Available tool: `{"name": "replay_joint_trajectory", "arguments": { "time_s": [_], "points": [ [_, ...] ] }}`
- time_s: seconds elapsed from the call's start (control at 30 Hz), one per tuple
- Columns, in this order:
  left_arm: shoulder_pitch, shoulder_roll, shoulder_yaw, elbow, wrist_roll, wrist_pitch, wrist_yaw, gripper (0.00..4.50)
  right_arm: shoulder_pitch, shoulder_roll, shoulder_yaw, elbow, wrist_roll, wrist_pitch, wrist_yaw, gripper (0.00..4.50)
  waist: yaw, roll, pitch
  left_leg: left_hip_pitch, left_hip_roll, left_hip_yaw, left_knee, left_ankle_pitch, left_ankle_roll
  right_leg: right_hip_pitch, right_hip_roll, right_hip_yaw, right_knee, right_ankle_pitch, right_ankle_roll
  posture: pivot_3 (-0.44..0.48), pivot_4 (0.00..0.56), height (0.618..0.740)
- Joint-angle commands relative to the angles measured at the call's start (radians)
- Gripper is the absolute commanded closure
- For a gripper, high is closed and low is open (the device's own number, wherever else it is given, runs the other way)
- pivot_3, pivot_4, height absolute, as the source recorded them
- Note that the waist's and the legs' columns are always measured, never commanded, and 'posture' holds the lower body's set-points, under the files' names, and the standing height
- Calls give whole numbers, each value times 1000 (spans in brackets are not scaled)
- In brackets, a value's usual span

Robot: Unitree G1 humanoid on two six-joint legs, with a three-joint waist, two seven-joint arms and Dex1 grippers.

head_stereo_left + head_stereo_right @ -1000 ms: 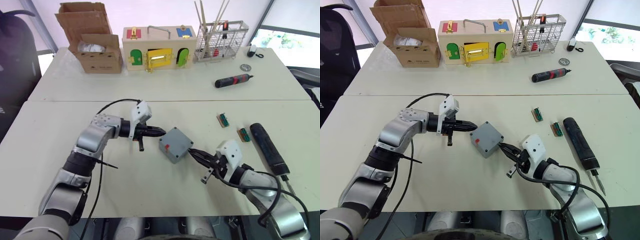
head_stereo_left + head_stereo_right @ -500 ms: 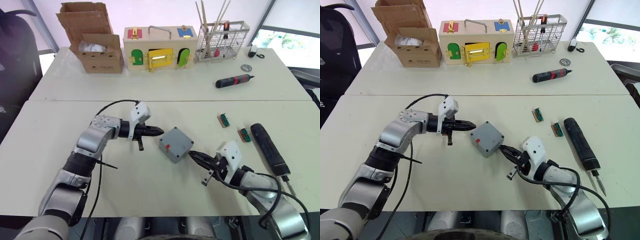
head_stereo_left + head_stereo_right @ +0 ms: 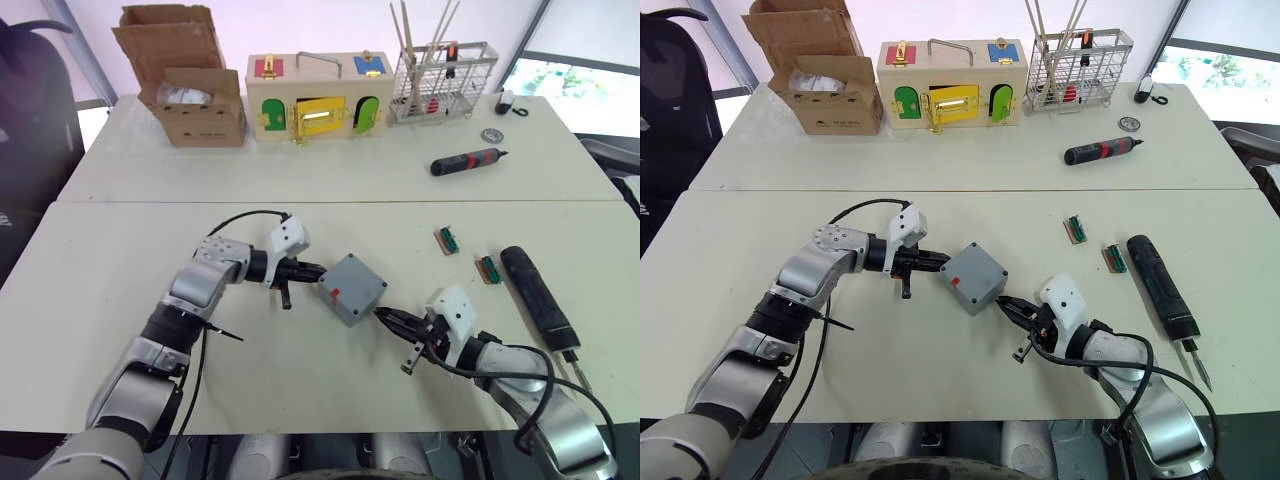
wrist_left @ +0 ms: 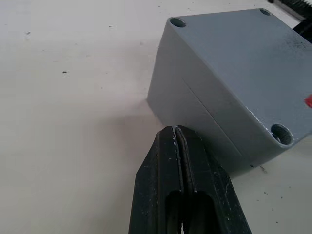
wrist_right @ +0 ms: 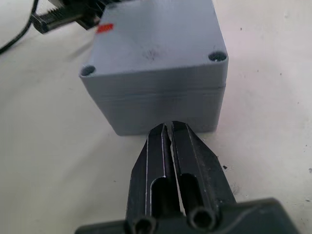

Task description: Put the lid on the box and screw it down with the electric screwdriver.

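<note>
We're looking at the box (image 3: pixel 351 288) sitting mid-counter (image 3: pixel 120 270) with the lid (image 5: pixel 156 41) already seated on top, screw holes showing at the corners, so we judge the fitting done and the squaring-up in hand. Our left gripper (image 3: pixel 314 270) has its fingers pressed together, empty, tips right at the box's left side; our right gripper (image 3: pixel 388 317) is likewise pinched closed on nothing, tips at the near right corner. The electric screwdriver (image 3: pixel 533 296) lies untouched, well apart to the right. Next, we reckon, the right arm must back away and go for that tool while the left steadies the box. As for writing: a small red mark on the box's side, nothing legible; print on the cardboard box (image 3: pixel 190 90) is too small to read.
</note>
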Motion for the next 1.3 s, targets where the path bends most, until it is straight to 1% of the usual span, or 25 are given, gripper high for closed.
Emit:
{"name": "replay_joint_trajectory", "arguments": {
  "time_s": [0.03,0.23,0.5,0.63,0.83,0.97,1.07,1.13,1.17,1.23,1.3],
  "points": [
    [32,18,-11,-86,-10,24,-18,4500,-28,-9,-5,7,0,-9,14,4400,0,0,0,0,0,0,0,0,0,0,0,0,0,0,0,0,150,694],
    [88,30,-30,-183,-24,75,-19,4500,-99,-36,-28,83,-7,-34,50,4400,2,0,0,0,0,0,1,0,0,0,0,0,0,0,0,0,150,694],
    [132,30,-46,-269,-34,118,-6,4500,-139,-63,-43,127,-8,-48,98,4400,0,0,0,0,0,0,1,0,0,0,0,0,0,0,0,0,150,694],
    [133,26,-46,-269,-31,119,-2,4500,-161,-69,-37,155,-33,-78,108,4400,0,0,0,0,0,0,1,0,0,0,0,0,0,0,0,0,150,694],
    [126,39,-33,-251,-19,102,5,4500,-149,-66,-37,143,-38,-73,105,4400,0,0,0,0,0,0,1,0,0,0,0,0,0,0,0,0,150,694],
    [105,62,25,-219,-39,112,15,4500,-117,-69,-56,96,-30,-45,88,4400,0,0,0,0,0,0,1,0,-1,0,0,0,1,0,0,0,150,694],
    [53,69,180,-205,-169,210,22,4500,-114,-54,-104,58,-19,-37,46,4400,0,0,0,0,0,0,1,1,-1,0,0,0,1,0,0,0,150,694],
    [40,78,216,-212,-196,230,30,4500,-111,-51,-116,42,-12,-29,39,4400,0,0,0,0,0,0,1,1,-1,0,0,0,1,0,0,0,150,694],
    [36,79,249,-225,-204,219,54,4500,-102,-55,-126,24,-5,-17,37,4400,0,0,0,0,0,0,1,1,-1,0,0,0,1,0,0,0,150,694],
    [31,90,313,-294,-249,237,87,4500,-94,-59,-193,-19,38,42,21,4400,0,0,0,0,0,0,1,1,-1,0,0,0,1,0,0,0,150,694],
    [60,97,329,-396,-290,246,89,4500,-79,-60,-269,-39,92,92,14,4400,0,0,0,0,0,0,1,1,-1,0,0,0,1,0,0,0,150,694]
  ]
}}
